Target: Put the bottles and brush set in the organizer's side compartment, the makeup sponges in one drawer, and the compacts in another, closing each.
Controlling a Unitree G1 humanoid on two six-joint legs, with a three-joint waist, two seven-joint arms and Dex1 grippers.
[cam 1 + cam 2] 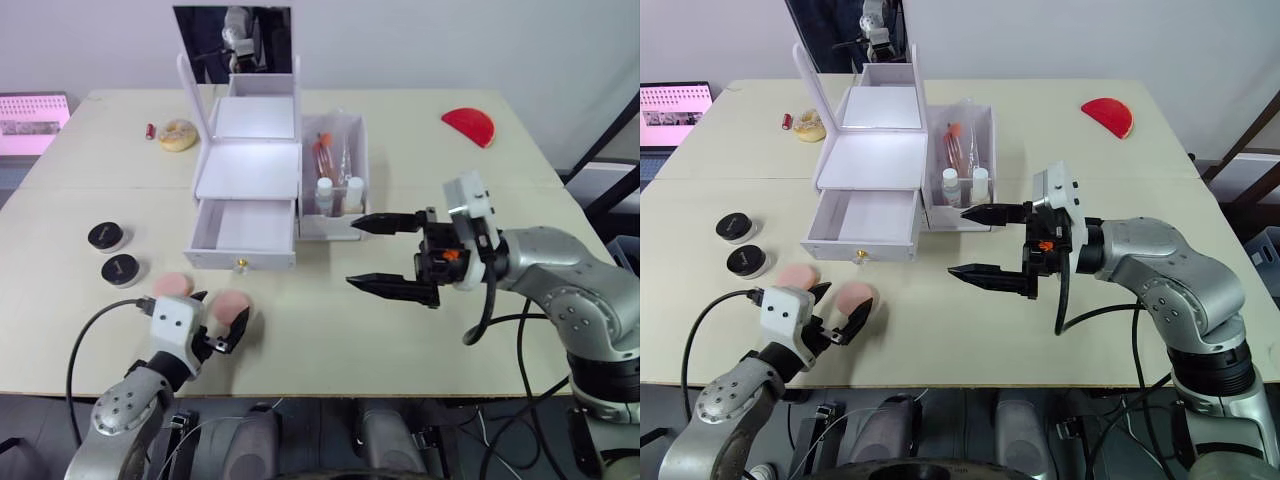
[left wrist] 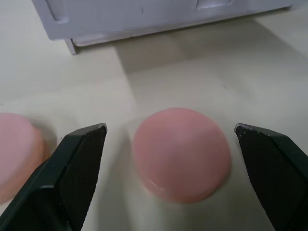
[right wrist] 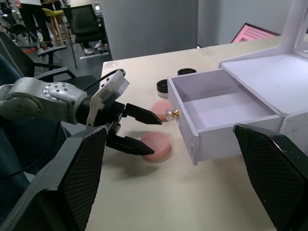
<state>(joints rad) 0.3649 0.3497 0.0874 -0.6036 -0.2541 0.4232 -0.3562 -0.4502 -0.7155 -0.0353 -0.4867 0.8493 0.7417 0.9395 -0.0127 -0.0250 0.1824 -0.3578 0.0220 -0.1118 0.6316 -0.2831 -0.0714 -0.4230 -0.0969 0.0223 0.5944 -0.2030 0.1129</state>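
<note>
White plastic organizer (image 1: 880,165) stands mid-table with its lower gold-knobbed drawer (image 1: 862,228) pulled open; two white-capped bottles (image 1: 965,186) and the pink-handled brush pouch (image 1: 962,148) sit in its side bin. Left black two-fingered gripper (image 1: 840,313) brackets one round pink sponge (image 1: 851,298), fingers spread; second sponge (image 1: 796,277) beside it. Right gripper (image 1: 978,241) hovers agape just in front of the bin.

The organizer (image 1: 250,180) stands at the middle of the counter (image 1: 330,330), its mirror (image 1: 235,40) upright at the back and its lower drawer (image 1: 245,235) pulled out toward the front. The bin (image 1: 335,175) on its right side holds the two bottles (image 1: 338,193) in front and the brush pouch (image 1: 330,150) behind them. Left of the drawer lie two compacts (image 1: 112,252), one before the other. In front of the drawer lie two sponges (image 1: 205,295) side by side. A half-round case (image 1: 470,125) lies far right at the back; a round disc (image 1: 178,134) lies back left.
</note>
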